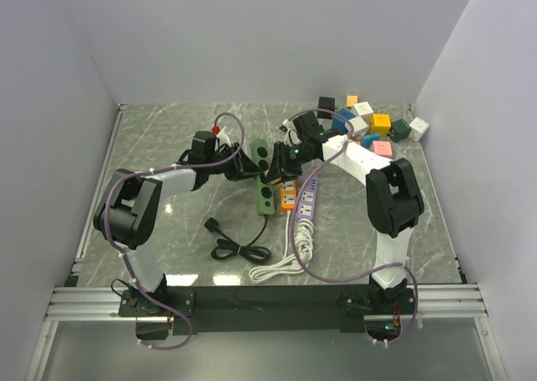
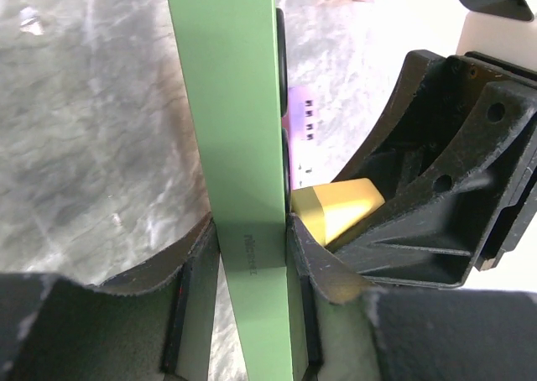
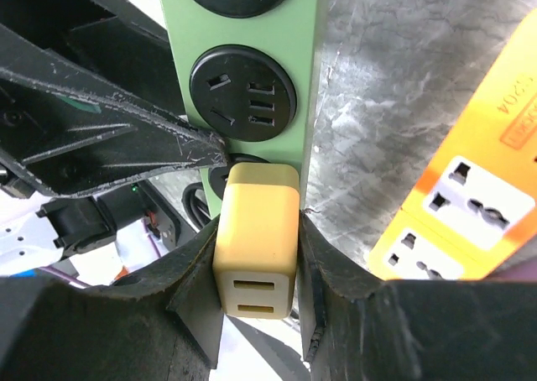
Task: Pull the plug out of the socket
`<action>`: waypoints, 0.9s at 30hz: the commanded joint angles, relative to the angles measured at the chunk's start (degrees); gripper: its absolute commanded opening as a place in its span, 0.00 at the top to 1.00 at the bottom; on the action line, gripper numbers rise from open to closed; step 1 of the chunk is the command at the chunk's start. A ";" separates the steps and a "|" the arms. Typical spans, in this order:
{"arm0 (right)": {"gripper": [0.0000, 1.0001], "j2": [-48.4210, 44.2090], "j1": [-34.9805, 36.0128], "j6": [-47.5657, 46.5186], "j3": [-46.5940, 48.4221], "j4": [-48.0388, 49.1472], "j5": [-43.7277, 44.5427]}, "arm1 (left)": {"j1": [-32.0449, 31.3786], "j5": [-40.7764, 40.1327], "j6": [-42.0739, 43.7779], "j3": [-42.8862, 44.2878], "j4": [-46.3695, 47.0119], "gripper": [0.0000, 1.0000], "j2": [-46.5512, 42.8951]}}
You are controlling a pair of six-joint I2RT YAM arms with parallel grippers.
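A green power strip [image 1: 265,178] lies mid-table, with round black sockets [image 3: 242,93]. A yellow plug adapter [image 3: 256,234] sits plugged into the strip; it also shows in the left wrist view [image 2: 338,209]. My left gripper [image 2: 252,259] is shut on the green strip's [image 2: 243,171] sides. My right gripper [image 3: 256,268] is shut on the yellow adapter, a finger on each side. In the top view the left gripper [image 1: 245,168] and the right gripper [image 1: 281,164] meet at the strip.
An orange strip [image 1: 288,194] and a purple strip [image 1: 307,200] with a white cord lie right of the green strip. A black coiled cable [image 1: 235,245] lies in front. Several coloured adapter cubes [image 1: 375,127] sit at the back right.
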 commanded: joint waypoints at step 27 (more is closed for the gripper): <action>1.00 -12.08 -0.76 -4.03 9.64 -14.18 27.59 | 2.72 -4.10 7.00 3.49 -11.63 1.00 4.53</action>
